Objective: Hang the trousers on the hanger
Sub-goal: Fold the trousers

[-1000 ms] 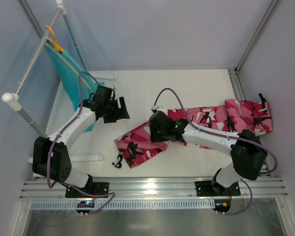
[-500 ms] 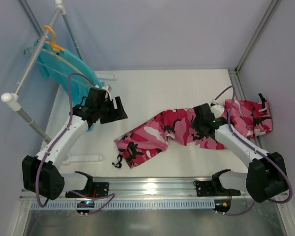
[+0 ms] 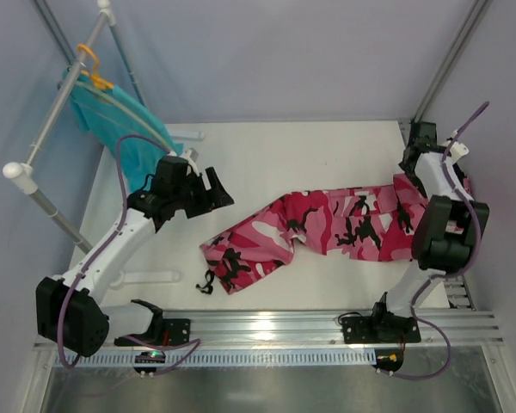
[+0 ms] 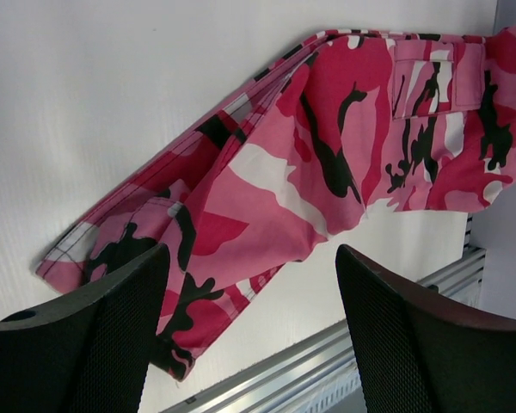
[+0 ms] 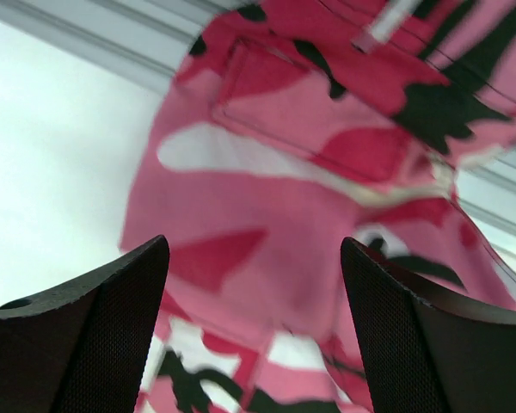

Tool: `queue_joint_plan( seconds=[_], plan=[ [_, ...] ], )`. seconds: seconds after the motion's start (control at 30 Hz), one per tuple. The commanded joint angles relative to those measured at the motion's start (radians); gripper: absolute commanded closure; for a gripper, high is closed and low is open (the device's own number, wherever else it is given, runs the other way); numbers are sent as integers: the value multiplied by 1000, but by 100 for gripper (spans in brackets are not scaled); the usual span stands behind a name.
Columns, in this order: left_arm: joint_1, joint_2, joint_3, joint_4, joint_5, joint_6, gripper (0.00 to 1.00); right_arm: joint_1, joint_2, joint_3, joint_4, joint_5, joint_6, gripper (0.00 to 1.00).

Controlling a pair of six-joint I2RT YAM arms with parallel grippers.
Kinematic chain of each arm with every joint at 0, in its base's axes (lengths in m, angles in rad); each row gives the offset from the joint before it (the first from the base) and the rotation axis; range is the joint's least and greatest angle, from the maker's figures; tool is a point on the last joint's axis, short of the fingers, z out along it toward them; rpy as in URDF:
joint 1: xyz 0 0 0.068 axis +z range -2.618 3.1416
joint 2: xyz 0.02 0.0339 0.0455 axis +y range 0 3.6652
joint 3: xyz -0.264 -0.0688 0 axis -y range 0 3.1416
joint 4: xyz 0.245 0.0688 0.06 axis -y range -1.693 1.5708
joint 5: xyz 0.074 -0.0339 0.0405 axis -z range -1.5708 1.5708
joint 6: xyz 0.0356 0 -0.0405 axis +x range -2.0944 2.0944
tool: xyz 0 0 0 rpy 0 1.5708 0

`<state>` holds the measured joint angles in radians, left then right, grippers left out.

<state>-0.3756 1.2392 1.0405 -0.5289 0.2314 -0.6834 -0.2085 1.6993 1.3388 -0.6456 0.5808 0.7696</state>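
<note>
White surface (image 3: pixel 327 155), enclosed by plain pale lilac-grey walls (image 3: pixel 284 60) with aluminium posts (image 3: pixel 448 60) at the far corners. Ribbed aluminium rail (image 3: pixel 267 325) along the near edge; white tube rack (image 3: pixel 44 129) at the left edge. Lighting even.

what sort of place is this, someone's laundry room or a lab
Most likely a lab robot cell: left arm and right arm bolted to a metal rail, plain walls in a metal frame, trousers on a white table.

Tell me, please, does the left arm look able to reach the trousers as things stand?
Probably yes: the left gripper hangs open beside the leg ends of the trousers, with nothing lying between them.
</note>
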Motion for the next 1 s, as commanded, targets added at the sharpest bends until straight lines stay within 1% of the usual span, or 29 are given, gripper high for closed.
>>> queue_joint_plan(
  seconds=[0.0,0.03,0.07,0.1,0.13,0.17,0.2,0.23,0.3,0.33,0.37,0.43,0.53,0.63,0.7,0.73,0.8,0.87,0.9,0.97],
  plan=[
    [-32,15,-10,101,37,-36,21,-46,176,166,-77,4,-13,17],
    [-39,29,-8,116,34,-38,21,-58,210,234,-78,-34,-18,17],
    [-45,40,-1,122,31,-39,22,-61,244,268,-81,-42,-26,17],
    [-55,70,6,125,28,-41,22,-60,317,305,-95,-42,-13,17],
    [-59,84,12,139,32,-44,22,-61,348,386,-112,-44,-4,17],
    [-65,100,26,147,34,-47,22,-63,388,428,-144,-44,2,17],
    [-78,127,33,152,34,-48,22,-63,449,472,-164,-36,32,17],
    [-88,140,42,150,31,-44,22,-63,488,555,-183,-27,40,17],
    [-108,167,70,142,20,-38,22,-68,551,649,-261,13,74,17],
    [-114,190,78,142,14,-30,22,-71,619,739,-291,23,106,17],
    [-121,200,82,141,11,-28,22,-74,646,778,-330,30,121,17],
    [-128,229,95,147,9,-25,22,-78,707,841,-338,37,131,16],
    [-132,256,101,156,13,-27,22,-89,743,898,-351,28,126,14],
    [-137,282,111,167,20,-33,23,-101,738,892,-357,22,91,14],
    [-143,295,118,170,16,-34,23,-106,715,860,-381,25,99,14],
    [-144,299,121,173,17,-36,23,-109,705,809,-375,28,96,14],
    [-149,312,131,184,17,-38,23,-109,686,765,-342,24,82,15],
    [-151,315,144,176,22,-35,23,-115,694,767,-335,5,50,16],
    [-151,313,147,172,20,-28,23,-118,703,773,-328,-1,7,17],
    [-151,307,142,164,14,-24,23,-135,720,792,-331,-54,-13,19]
  ],
)
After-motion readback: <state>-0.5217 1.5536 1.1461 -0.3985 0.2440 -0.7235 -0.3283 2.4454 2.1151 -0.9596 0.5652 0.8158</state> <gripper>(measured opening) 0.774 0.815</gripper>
